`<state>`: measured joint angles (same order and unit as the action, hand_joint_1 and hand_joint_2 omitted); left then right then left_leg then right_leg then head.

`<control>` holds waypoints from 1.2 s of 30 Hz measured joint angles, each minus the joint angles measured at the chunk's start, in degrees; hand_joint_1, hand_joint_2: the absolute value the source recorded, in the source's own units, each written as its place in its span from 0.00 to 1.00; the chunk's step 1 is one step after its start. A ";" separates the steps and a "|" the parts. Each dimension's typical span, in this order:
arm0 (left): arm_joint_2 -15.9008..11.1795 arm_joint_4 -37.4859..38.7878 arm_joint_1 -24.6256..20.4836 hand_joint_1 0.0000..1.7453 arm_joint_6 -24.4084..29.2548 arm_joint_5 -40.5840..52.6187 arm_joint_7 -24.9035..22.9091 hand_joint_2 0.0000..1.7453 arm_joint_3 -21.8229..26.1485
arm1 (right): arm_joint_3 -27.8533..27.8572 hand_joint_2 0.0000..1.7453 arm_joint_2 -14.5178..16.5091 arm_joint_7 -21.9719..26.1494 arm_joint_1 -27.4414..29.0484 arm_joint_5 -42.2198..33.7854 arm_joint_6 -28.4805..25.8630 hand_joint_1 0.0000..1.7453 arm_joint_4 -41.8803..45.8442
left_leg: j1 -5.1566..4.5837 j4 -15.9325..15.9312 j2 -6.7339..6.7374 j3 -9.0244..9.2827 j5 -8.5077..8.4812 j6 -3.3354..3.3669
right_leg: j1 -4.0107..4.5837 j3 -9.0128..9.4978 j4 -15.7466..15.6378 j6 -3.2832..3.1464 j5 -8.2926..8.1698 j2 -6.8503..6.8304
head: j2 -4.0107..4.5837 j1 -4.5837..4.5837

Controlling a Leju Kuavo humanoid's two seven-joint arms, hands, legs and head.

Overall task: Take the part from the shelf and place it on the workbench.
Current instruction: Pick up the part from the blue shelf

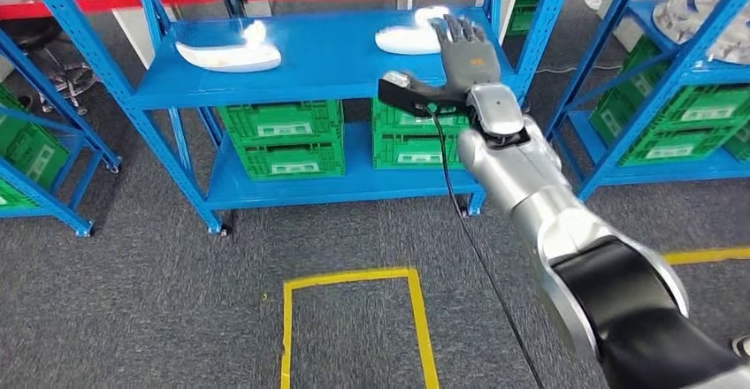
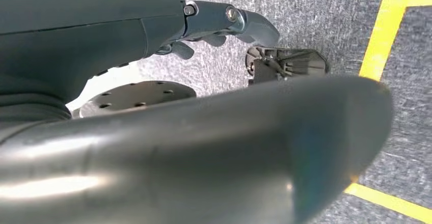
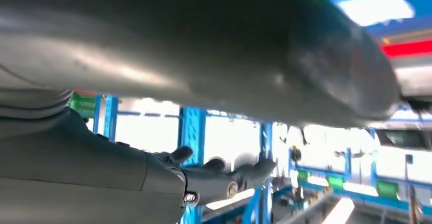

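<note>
Part: the white part (image 1: pixel 409 37) lies on the blue shelf (image 1: pixel 327 57), right end of the top board, long axis running left to right.
Right hand: the right hand (image 1: pixel 464 49) is raised at the part's right end, fingers spread, holding nothing.
Left hand: the left hand (image 2: pixel 224 23) hangs over the carpet (image 2: pixel 316 10), fingers apart, empty.
Other part: a second white part (image 1: pixel 228 54) lies on the same board, well to the left.

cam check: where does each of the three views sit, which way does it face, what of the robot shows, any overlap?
Head view: high on the body, facing forward and down at the blue shelf with two white parts; right hand stretched over it.
Left wrist view: behind the left hand, facing grey carpet and yellow floor tape.
Right wrist view: behind the right hand, facing blue shelf posts.
Shared: right hand, shelf; floor tape.
</note>
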<state>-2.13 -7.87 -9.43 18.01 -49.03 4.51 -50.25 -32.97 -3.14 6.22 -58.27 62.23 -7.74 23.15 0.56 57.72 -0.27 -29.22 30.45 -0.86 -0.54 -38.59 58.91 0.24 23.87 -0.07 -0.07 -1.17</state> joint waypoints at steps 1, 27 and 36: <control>0.00 -0.01 0.00 0.00 0.00 0.03 -0.02 0.00 -0.03 | -0.01 0.00 -0.04 0.01 0.06 -0.01 -0.04 0.00 0.01 | -0.03 0.03 0.01 0.14 0.06 -0.34 | -0.03 0.31 -0.06 -0.59 -0.03 0.12 | 0.00 0.05; 0.03 -0.05 0.15 0.00 -0.04 -0.04 -0.39 0.00 -0.24 | -0.36 0.00 -0.95 0.05 1.06 -0.96 -0.15 0.00 0.26 | -0.52 0.20 -0.32 -2.33 -2.64 1.91 | 0.21 -1.26 6.34 0.26 4.15 0.34 | 0.01 -0.15; -0.03 -0.09 -0.19 0.00 -0.04 0.13 -0.58 0.00 -0.26 | -0.48 0.00 -1.58 0.04 1.32 -1.16 -0.60 0.00 0.37 | -0.51 9.89 -0.15 -5.68 1.29 -0.84 | 0.07 3.40 -0.59 -2.52 1.49 0.47 | 0.01 -0.40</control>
<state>-2.15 -7.96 -9.62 17.97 -48.89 3.93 -50.51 -33.44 -4.72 6.26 -56.94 61.07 -8.34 23.52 0.05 67.62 -0.42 -34.91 31.74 -1.70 -0.47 -35.19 58.32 -2.28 25.36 0.40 -0.06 -1.58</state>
